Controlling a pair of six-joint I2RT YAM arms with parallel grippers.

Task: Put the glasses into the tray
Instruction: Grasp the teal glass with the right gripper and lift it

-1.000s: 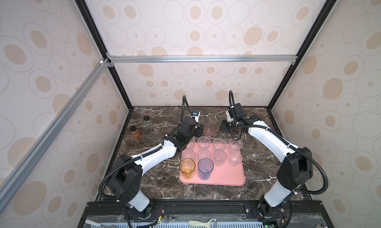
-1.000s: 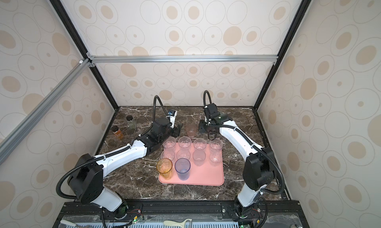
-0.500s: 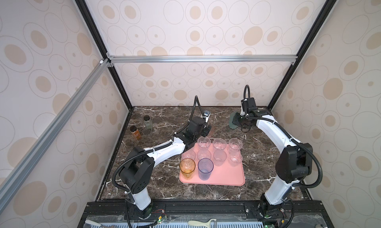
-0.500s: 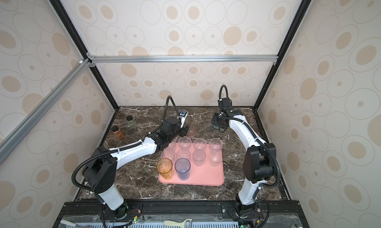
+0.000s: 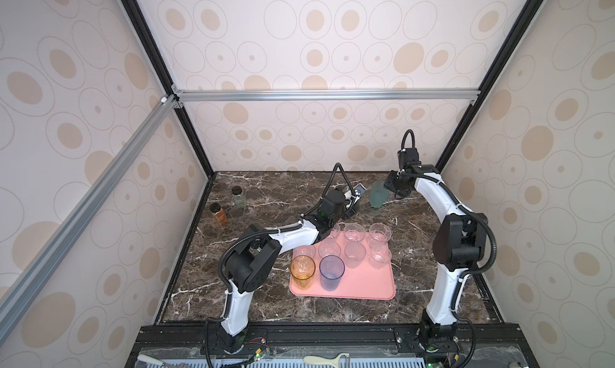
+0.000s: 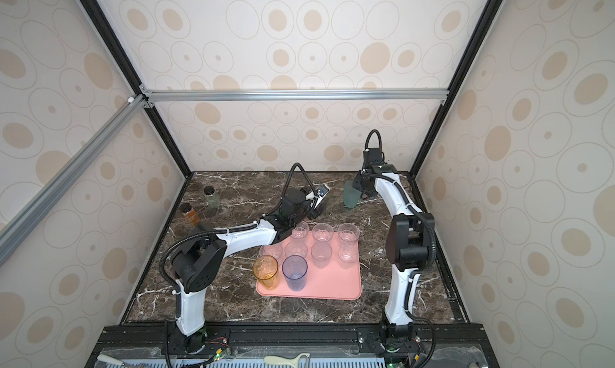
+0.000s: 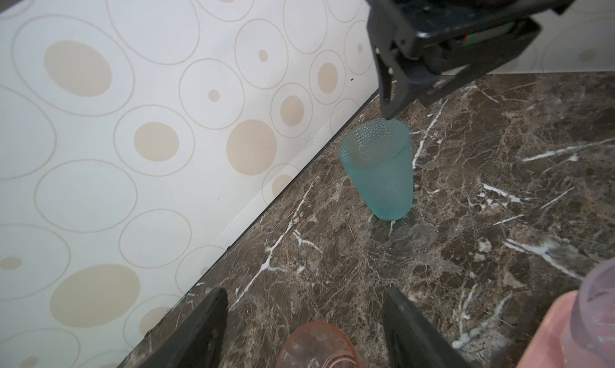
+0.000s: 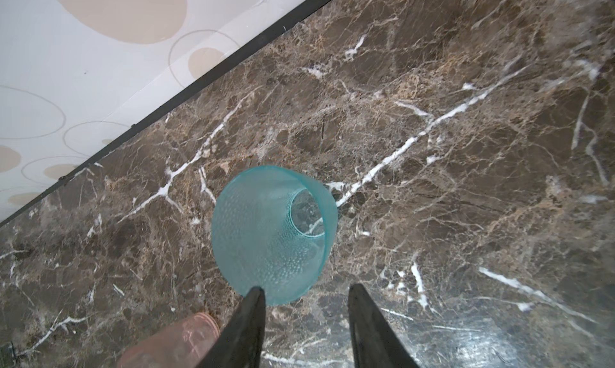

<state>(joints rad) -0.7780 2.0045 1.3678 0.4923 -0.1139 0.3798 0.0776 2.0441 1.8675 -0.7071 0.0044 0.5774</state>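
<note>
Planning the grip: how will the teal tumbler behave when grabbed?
The teal tumbler looks empty, so probably light. Its base is narrower than its rim, so a sideways nudge may tip it. Its dimpled wall may help grip.

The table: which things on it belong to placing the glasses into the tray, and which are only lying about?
Job: tray; teal glass; pink glass; amber glass; blue glass; clear glasses.
Lying about: amber bottle; clear bottle.

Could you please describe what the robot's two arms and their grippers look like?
The left arm and right arm have white shells, bulky black joints and black corrugated cables looping alongside. The left gripper and right gripper are black, each with two tapered fingers.
</note>
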